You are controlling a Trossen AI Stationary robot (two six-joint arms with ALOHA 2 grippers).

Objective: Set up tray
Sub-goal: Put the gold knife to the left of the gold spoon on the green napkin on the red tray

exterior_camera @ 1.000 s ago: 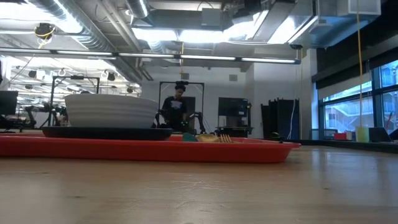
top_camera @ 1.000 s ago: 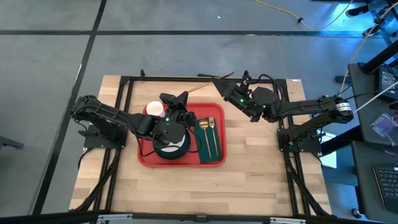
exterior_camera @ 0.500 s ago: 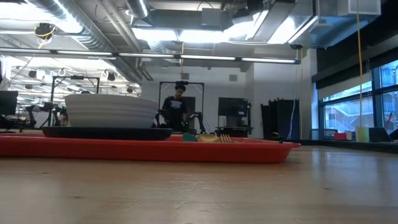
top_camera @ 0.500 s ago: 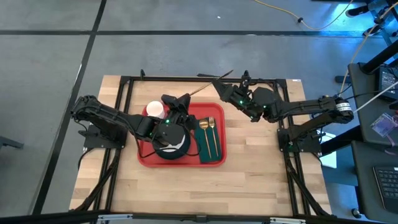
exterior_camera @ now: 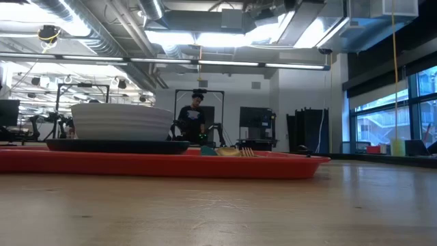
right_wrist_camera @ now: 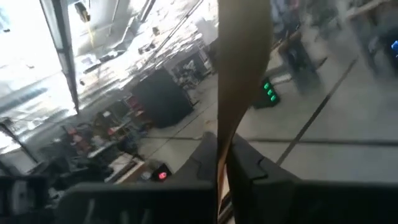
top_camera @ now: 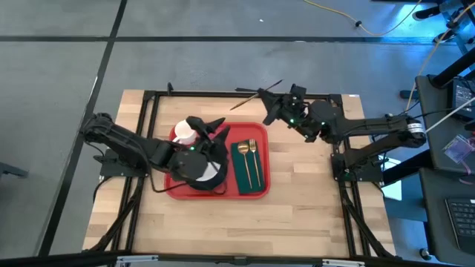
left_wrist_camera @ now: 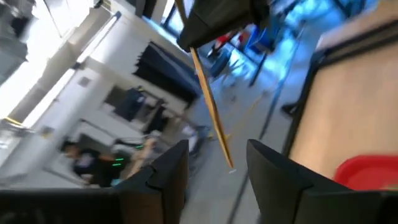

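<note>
From above, the left gripper (top_camera: 211, 126) has moved a little toward the near side since a second ago, and the bowl (top_camera: 205, 172) under its arm shows more. The right gripper (top_camera: 271, 100) has pulled back over the far edge of the table (top_camera: 297, 215) and has turned a little. It is closed on a thin stick (top_camera: 249, 100). The tray is red and flat, with round corners and a low rim. It lies in the middle of the table. On it are a white cup (top_camera: 183, 133) at the far left, the white bowl on a dark plate, and a green napkin (top_camera: 251, 167) on the right with gold cutlery (top_camera: 254, 159) on top.

In the low view nothing has changed. The tray (exterior_camera: 171, 164) is a long red strip on the wood. The bowl (exterior_camera: 121, 121) sits on a dark plate (exterior_camera: 116, 145) on it. A person (exterior_camera: 193, 117) stands far back in the room.

In the left wrist view the two fingers (left_wrist_camera: 165, 177) are apart with nothing between them. A red corner of the tray (left_wrist_camera: 367, 173) shows on the table. Farther off, the stick (left_wrist_camera: 211, 115) hangs from the other gripper.

In the right wrist view the stick (right_wrist_camera: 239, 81) sits tight between the fingers (right_wrist_camera: 202, 165).
</note>
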